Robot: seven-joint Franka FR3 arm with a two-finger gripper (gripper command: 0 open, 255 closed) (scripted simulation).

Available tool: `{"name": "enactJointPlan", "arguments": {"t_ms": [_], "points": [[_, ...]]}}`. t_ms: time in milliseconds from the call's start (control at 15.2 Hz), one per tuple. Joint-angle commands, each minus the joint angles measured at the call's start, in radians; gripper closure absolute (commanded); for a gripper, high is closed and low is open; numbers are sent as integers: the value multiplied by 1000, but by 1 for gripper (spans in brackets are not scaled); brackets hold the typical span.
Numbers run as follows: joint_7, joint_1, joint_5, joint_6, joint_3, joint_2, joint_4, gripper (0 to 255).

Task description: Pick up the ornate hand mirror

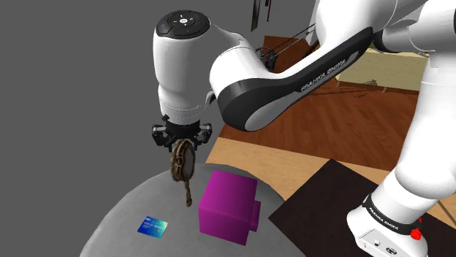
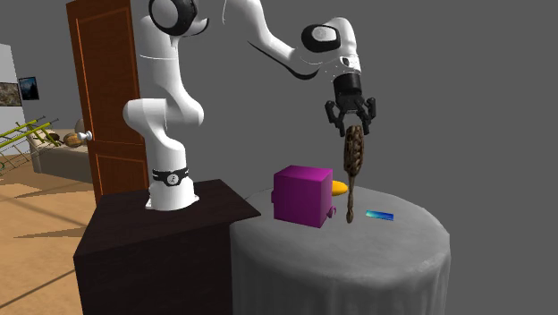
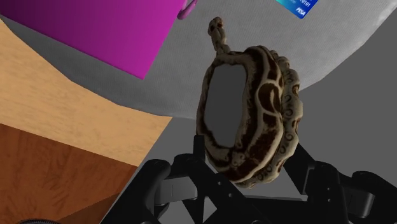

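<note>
My black gripper (image 1: pixel 181 139) is shut on the ornate hand mirror (image 1: pixel 181 165), clasping the rim of its oval head. The mirror is brown and cream with a carved frame and hangs upright, handle down, over the round grey table (image 1: pixel 117 219). From the second exterior view the gripper (image 2: pixel 350 121) holds the mirror (image 2: pixel 355 152) just beside the purple box, the handle tip low over the tabletop. Looking along the hand, the mirror (image 3: pixel 245 121) shows a grey glass face between the fingers (image 3: pixel 191 167) of my gripper (image 3: pixel 248 175).
A magenta box (image 1: pixel 228 206) stands on the table next to the hanging mirror, and a blue card (image 1: pixel 153 226) lies nearer the front edge. An orange object (image 2: pixel 338 188) peeks out behind the box. The dark stand (image 2: pixel 152 237) adjoins the table; a brown door (image 2: pixel 103 98) is behind.
</note>
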Motion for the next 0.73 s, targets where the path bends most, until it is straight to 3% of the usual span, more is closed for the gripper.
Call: {"name": "enactJointPlan", "arguments": {"t_ms": [0, 660], "points": [[-12, -6, 14, -13, 8, -9, 10, 255], [-87, -33, 88, -101, 48, -58, 94, 255]]}}
